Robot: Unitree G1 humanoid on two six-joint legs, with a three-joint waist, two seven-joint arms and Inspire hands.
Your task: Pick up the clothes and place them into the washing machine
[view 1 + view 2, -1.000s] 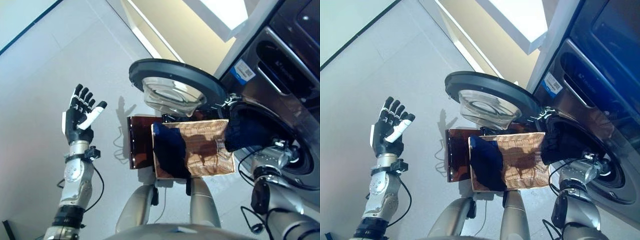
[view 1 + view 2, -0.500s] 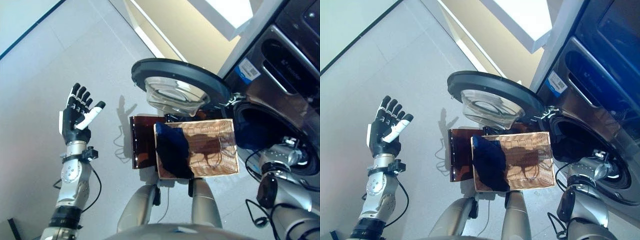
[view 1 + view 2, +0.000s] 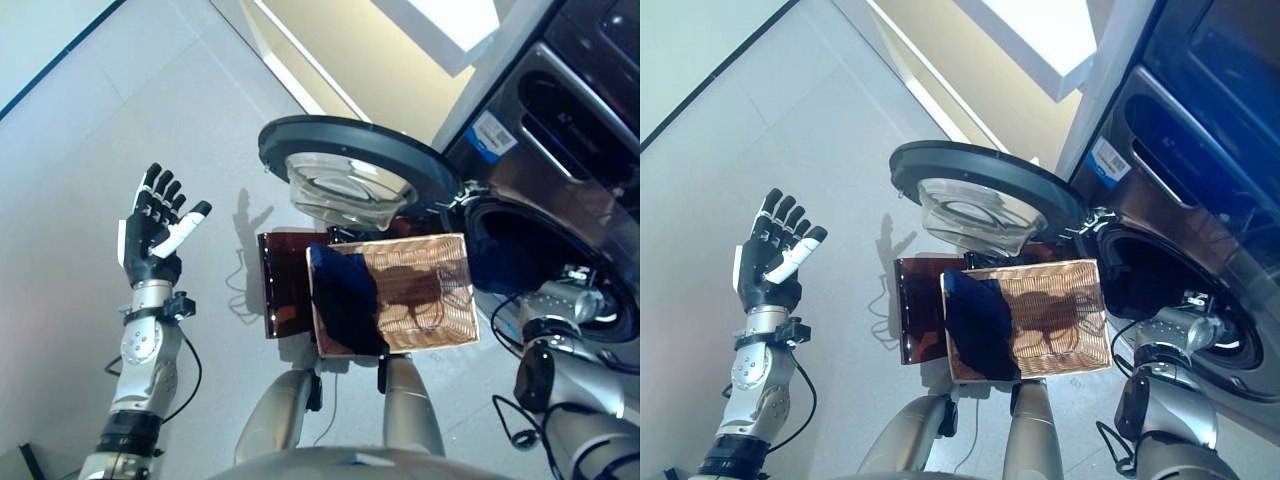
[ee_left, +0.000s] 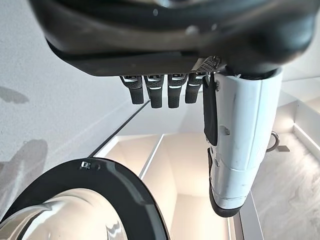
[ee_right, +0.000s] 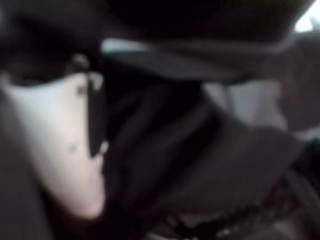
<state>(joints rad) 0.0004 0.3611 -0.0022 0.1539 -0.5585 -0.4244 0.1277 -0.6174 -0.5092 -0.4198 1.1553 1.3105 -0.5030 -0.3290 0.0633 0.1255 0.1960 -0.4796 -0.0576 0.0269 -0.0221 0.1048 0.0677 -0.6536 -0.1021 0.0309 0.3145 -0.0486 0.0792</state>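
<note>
Limp dark cloth (image 3: 345, 300) over basket (image 3: 420, 290) rim: bunch its top fold; left hand (image 3: 155, 230) spread, right hand's fingers hidden in the drum (image 3: 530, 260)

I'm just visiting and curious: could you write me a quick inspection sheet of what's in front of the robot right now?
Surface: grey tiled floor.
Job's things: dark blue cloth draped over wicker basket; washing machine with door open.
Clutter: brown tray beside the basket.
Hands: left robot hand raised, fingers straight, empty; right robot hand inside the drum, fingers unclear.
Cables: black ones along both robot arms, thin wire on the floor by the tray.
Surroundings: cream wall.
</note>
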